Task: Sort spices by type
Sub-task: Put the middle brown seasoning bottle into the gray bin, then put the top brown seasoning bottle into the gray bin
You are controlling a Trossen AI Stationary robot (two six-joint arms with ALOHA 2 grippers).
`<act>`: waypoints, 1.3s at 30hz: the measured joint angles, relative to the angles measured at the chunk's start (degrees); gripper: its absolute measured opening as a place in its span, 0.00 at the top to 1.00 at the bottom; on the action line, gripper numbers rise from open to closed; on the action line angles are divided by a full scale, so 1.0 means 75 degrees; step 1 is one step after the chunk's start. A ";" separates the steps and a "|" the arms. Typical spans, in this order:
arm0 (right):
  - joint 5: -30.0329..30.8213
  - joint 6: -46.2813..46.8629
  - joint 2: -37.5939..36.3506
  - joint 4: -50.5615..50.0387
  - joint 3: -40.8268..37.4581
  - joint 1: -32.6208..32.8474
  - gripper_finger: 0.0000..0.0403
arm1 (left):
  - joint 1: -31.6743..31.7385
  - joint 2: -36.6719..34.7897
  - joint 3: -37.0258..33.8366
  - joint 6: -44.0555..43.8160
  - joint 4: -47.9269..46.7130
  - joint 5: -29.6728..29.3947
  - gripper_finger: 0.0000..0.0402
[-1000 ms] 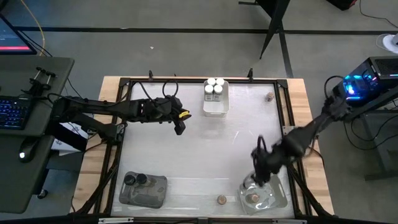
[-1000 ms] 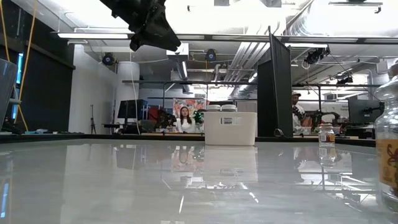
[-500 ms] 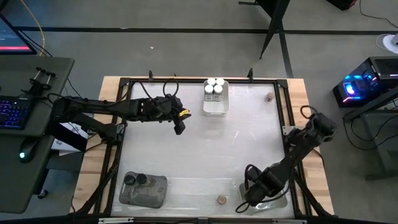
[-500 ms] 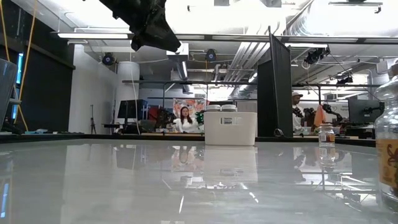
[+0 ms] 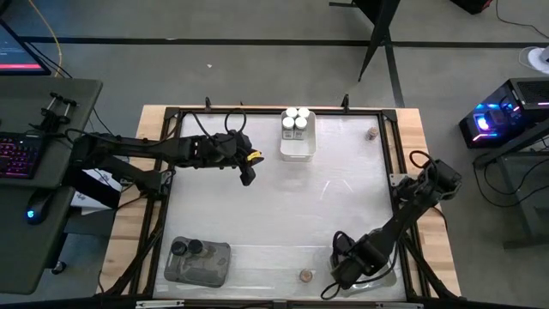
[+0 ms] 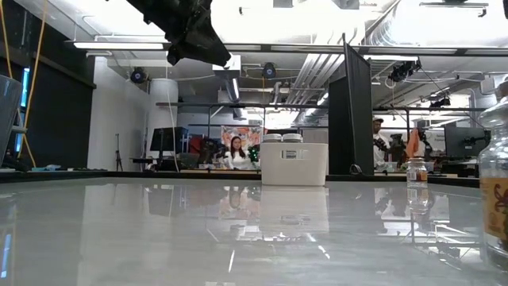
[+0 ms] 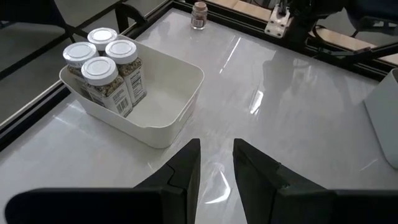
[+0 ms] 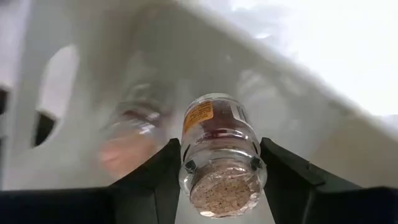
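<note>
My right gripper [image 5: 341, 273] reaches down into the clear tray [image 5: 390, 273] at the near right, shut on a small clear jar with a brown top [image 8: 221, 149]. A blurred jar shape [image 8: 127, 140] shows beside it; jar or reflection, I cannot tell. My left gripper [image 5: 247, 172] hangs above the table's far left, narrowly open [image 7: 216, 163] with nothing between its fingers. Several white-topped jars [image 7: 102, 65] stand in the white tray [image 5: 297, 146]. Black-topped jars [image 5: 187, 248] stand in the near-left tray. One brown-topped jar [image 5: 304, 275] stands on the table near the front edge, another [image 5: 371, 133] at the far right. My right gripper pinches the jar's upper body just under the brown top [image 8: 188, 163] between its two fingers [image 8: 155, 180], one on each side. The fingers come from above, pointing steeply down into the tray. The jar's top faces the wrist. Whether its bottom rests on the tray floor does not show.
The clear tray's wall [image 8: 93, 74] closes round the held jar. In the low view a clear jar [image 6: 496, 191] looms at the right edge, the white tray [image 6: 294, 163] stands far back, and people show in the room behind. A dark frame [image 5: 257, 112] borders the table.
My right gripper has come down and toward the table's near edge, from above the clear tray's far side into the tray, tipping steeper downward; over the last half second it has hardly moved.
</note>
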 joint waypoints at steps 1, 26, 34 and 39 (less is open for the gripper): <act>0.0121 -0.0034 0.0000 -0.0252 0.0056 -0.0020 0.56 | 0.0000 0.0001 0.0000 0.0000 0.0000 0.0001 0.79; 0.0582 -0.1258 0.0003 0.1156 -0.0124 -0.0571 0.43 | 0.0000 -0.0001 0.0000 -0.0011 -0.0006 -0.0001 0.79; -0.0002 -0.1420 -0.0209 0.0981 -0.0094 -0.0667 0.42 | 0.0000 -0.0001 0.0000 -0.0003 -0.0003 -0.0001 0.79; -0.0135 -0.1590 -0.0897 0.0091 0.0203 -0.0607 0.42 | 0.0000 -0.0001 0.0000 -0.0016 -0.0006 -0.0001 0.79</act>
